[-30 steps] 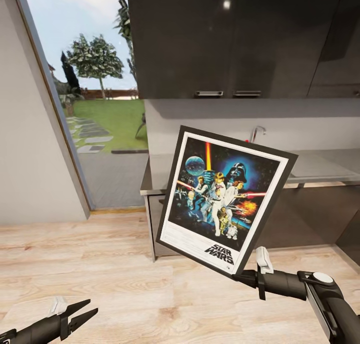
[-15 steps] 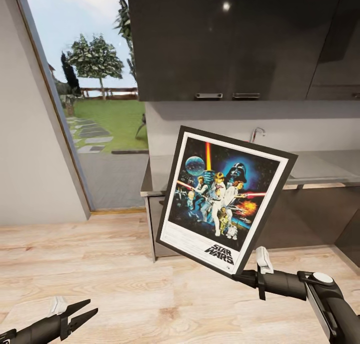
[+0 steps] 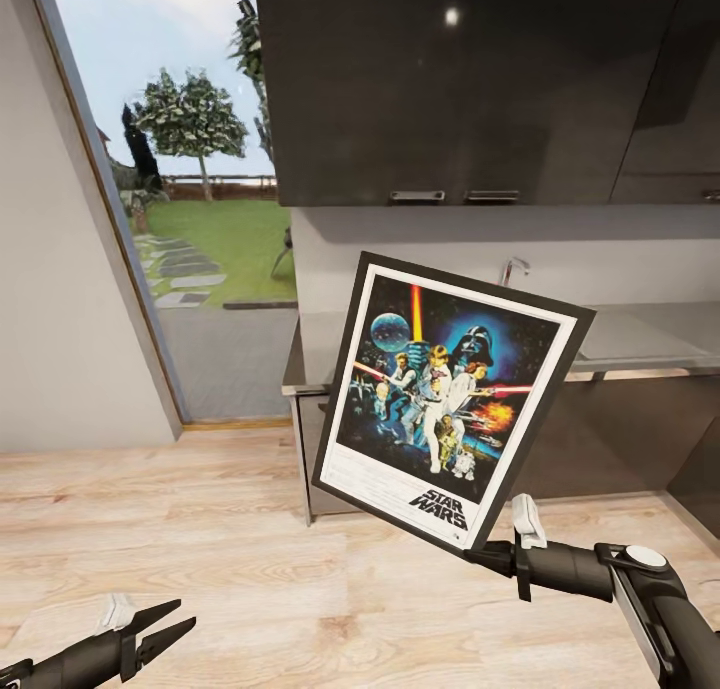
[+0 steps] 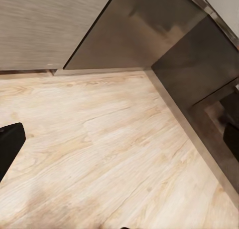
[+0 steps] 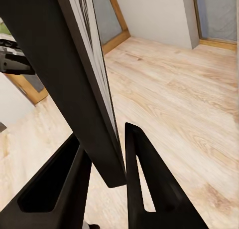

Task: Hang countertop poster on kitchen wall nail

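1. Right claw (image 3: 490,554) is clamping the poster (image 3: 450,399) by its bottom corner, and the wrist cam is showing both fingers (image 5: 144,184) pinching the frame edge. The poster is riding tilted in the air, in front of the kitchen worktop (image 3: 640,334), well off it.
2. Left claw (image 3: 165,631) is hanging low over the wood floor, jaws slightly apart, holding nothing.
3. Change over the last second: hardly any. The background is drifting a touch, so the view is moving; the poster is staying put in the grip. Looks like the carry stage, hanging not started.
4. Count: one poster, two claws, one tap (image 3: 513,267), no wall nail spotted yet.
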`<state>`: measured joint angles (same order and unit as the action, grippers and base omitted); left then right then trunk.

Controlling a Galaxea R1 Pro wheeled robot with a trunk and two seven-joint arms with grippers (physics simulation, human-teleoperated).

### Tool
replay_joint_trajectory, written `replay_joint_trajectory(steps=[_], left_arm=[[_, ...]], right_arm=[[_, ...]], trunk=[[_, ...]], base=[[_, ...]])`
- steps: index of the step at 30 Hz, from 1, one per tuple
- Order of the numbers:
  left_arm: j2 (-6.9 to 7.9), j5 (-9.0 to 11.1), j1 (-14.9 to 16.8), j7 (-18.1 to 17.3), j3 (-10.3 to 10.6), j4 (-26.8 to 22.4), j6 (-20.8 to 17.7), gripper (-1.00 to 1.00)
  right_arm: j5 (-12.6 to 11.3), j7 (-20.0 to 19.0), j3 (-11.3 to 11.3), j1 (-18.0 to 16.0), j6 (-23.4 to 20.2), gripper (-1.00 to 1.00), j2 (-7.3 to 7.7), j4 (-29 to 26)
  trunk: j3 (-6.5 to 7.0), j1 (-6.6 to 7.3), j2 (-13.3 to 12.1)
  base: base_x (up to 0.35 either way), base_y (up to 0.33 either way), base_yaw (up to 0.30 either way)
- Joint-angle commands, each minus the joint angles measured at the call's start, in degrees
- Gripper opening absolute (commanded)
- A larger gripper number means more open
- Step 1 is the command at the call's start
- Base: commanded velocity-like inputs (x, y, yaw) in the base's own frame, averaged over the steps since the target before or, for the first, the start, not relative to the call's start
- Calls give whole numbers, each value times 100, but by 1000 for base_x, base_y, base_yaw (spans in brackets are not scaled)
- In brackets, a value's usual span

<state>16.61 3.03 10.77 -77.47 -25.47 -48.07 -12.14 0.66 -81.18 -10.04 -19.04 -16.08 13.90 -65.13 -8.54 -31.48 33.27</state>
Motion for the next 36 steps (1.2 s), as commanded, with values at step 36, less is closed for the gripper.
replay_joint_trajectory(steps=[36], left_arm=[[0,14,4,-23,-9,0,-60,100]], right_arm=[[5,-29,-7,-5,-87,-100,-1,-2]], trunk=[[457,569,-1036]], base=[[0,0,0]])
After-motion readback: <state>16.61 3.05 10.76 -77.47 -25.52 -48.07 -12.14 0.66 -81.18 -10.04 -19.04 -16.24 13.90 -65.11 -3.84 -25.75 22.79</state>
